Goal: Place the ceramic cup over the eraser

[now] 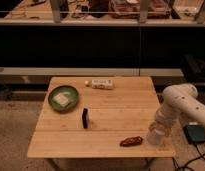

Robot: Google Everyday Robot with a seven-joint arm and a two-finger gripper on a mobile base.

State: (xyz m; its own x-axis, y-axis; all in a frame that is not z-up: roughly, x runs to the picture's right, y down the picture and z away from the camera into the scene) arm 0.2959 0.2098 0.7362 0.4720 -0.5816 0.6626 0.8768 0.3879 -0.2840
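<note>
The ceramic cup (154, 136) is a pale whitish shape standing near the table's front right corner. My gripper (158, 129) is at the end of the white arm (178, 100), which comes in from the right. The gripper is right at the cup from above, and the cup's upper part merges with it. The eraser (85, 118) is a thin black block standing upright near the middle of the wooden table (111, 107). It is well to the left of the cup and the gripper.
A green plate (55, 92) with a pale piece on it sits at the left. A white printed box (102, 83) lies at the back edge with a small white thing (86, 83) beside it. A reddish-brown elongated object (131, 141) lies left of the cup. A dark blue pad (196, 134) lies on the floor at right.
</note>
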